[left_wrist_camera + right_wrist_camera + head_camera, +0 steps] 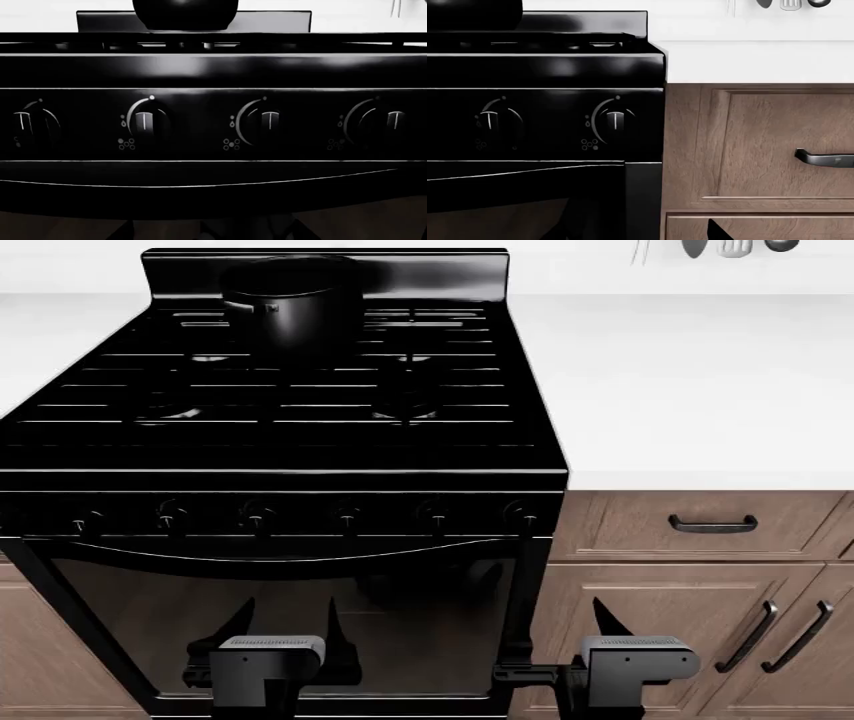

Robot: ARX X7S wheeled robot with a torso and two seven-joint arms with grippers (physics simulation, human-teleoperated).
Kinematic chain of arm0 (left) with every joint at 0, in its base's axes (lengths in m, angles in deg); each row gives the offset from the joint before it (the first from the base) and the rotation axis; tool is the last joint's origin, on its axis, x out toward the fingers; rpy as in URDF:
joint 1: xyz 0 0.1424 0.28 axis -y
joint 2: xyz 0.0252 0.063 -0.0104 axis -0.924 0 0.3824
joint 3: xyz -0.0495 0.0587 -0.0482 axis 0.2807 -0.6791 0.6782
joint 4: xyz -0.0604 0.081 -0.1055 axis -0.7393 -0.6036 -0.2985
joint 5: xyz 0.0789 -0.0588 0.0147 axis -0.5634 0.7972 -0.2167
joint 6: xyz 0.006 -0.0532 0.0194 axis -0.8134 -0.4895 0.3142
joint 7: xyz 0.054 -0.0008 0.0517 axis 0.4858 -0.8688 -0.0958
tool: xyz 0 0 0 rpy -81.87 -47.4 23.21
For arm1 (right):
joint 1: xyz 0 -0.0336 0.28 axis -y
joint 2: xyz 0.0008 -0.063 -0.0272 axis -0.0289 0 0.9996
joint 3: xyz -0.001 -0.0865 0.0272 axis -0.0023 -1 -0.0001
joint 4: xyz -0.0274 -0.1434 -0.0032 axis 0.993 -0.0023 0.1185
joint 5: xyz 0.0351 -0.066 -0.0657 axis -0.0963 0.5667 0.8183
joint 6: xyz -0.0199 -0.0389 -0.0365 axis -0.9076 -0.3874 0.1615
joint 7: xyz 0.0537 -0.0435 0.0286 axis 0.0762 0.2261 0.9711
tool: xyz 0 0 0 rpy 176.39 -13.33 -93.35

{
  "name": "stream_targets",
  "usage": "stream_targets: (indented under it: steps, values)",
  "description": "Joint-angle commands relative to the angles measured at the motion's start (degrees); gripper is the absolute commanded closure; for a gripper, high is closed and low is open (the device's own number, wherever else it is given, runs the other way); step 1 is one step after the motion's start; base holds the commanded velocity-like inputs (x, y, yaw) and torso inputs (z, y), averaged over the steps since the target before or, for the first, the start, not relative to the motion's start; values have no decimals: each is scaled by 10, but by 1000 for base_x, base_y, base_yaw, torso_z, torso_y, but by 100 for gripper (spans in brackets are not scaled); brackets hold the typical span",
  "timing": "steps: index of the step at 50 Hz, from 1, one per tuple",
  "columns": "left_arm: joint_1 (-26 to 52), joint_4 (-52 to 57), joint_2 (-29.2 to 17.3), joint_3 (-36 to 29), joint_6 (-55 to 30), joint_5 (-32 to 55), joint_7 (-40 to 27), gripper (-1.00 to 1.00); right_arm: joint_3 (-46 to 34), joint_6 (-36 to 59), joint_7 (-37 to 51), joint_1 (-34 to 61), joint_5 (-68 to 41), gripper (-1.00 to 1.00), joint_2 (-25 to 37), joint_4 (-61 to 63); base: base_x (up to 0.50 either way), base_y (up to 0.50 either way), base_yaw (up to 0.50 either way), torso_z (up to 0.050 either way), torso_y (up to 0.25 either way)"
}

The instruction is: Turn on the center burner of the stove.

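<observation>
glossy black stove (pixel 280 455), matt wood-grain cabinets (pixel 667 590)

no readable text anywhere

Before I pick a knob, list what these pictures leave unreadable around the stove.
- Glossy black gas stove: head view shows six round knobs; its left edge crops the panel, so the total count stays unsettled.
- Burner symbols beside the knobs: too small to read in the head view.
- Black pot: contents hidden by its dark interior.
- Left gripper and right gripper: jaws are dark against the oven door, so open or shut is unclear.
</observation>
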Motion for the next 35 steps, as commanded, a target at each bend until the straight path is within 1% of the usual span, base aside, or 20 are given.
stream_targets:
  steps: [1,21,35]
  values:
    - [0,0,-9,-10,0,9,-10,-100,-11,-1,12,0,-8,-100,9,0,0,0,0,0,0]
    - [2,-2,-36,-41,-1,40,-38,-100,-44,-3,54,4,-26,-100,34,-4,0,4,0,0,0]
    - [3,-4,-45,-52,2,52,-48,-100,-56,-6,63,5,-39,-100,45,-6,0,482,0,0,0]
